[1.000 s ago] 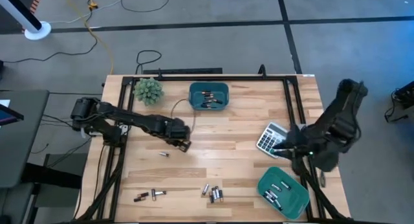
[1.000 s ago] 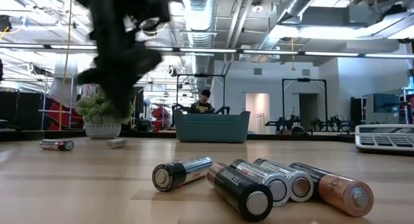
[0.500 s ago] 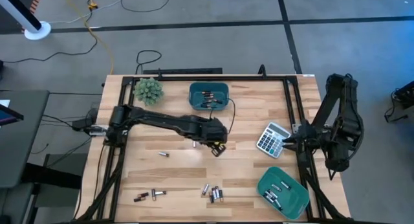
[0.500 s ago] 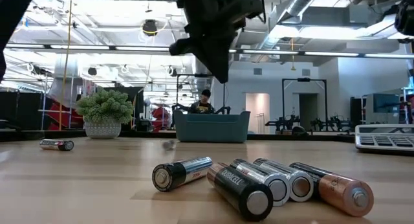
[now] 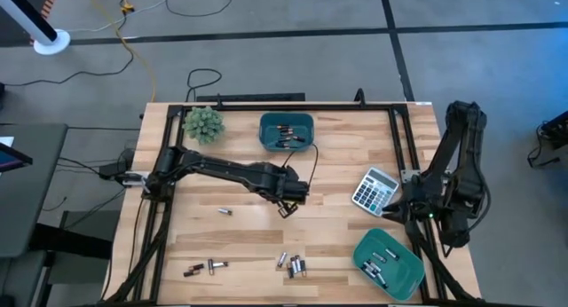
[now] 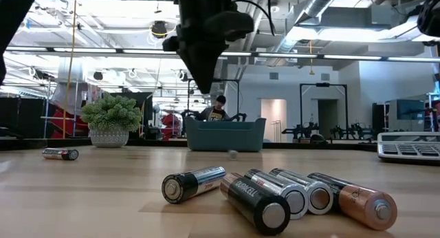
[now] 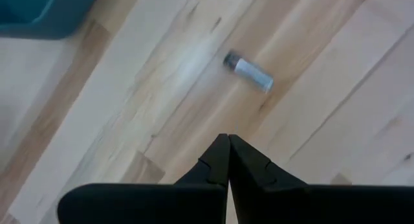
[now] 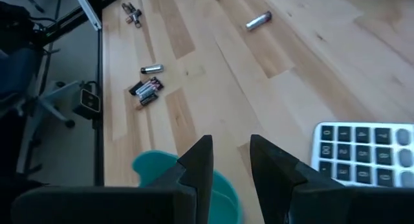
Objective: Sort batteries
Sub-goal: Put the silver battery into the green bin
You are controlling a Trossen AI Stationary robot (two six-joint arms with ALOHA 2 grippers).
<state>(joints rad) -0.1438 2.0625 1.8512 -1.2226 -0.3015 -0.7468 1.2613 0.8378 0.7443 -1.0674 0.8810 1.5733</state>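
The left pincer (image 7: 228,160), closed and empty, hovers mid-counter near a small silvery cylindrical battery (image 7: 248,71) lying loose on the wooden counter (image 7: 336,120). Probably light, rigid, prone to rolling; best gripped across its middle.

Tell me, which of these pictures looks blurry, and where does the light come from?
Low view: the near batteries are sharp, the dark arm above is smeared, and ceiling strip lights glow behind. Left wrist view: soft throughout, with the lone battery fuzzy beyond the left hand.
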